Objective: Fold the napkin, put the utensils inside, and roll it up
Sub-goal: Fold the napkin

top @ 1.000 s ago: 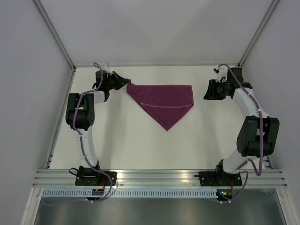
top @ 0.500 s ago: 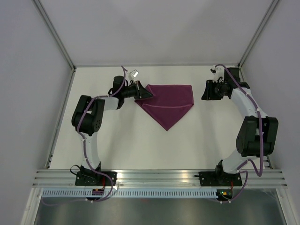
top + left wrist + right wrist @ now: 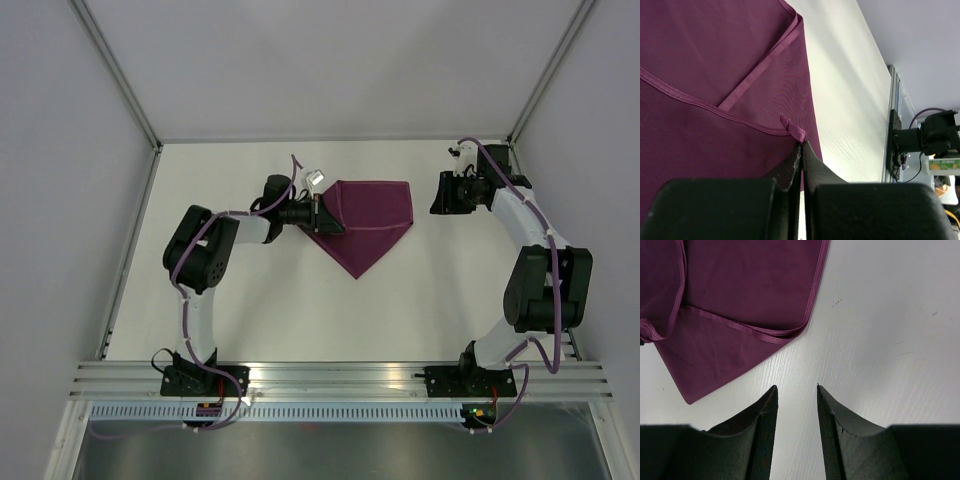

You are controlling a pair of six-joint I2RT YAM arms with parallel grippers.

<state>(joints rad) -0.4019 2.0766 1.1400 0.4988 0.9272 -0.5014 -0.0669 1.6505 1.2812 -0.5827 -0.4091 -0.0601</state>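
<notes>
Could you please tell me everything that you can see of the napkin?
The napkin is a deep purple, slightly shiny woven cloth with stitched hems. It is folded into a five-sided shape, with the straight edge far and the point toward the arms. It lies mostly flat on the white table, toward the back. The shut left gripper pinches its left corner, holding it above the cloth's own left part. The open right gripper hovers beside its right corner, not touching.

site: robot lab | cues: aluminium rail (image 3: 340, 375), white table (image 3: 270, 310), grey panels (image 3: 330, 60)
</notes>
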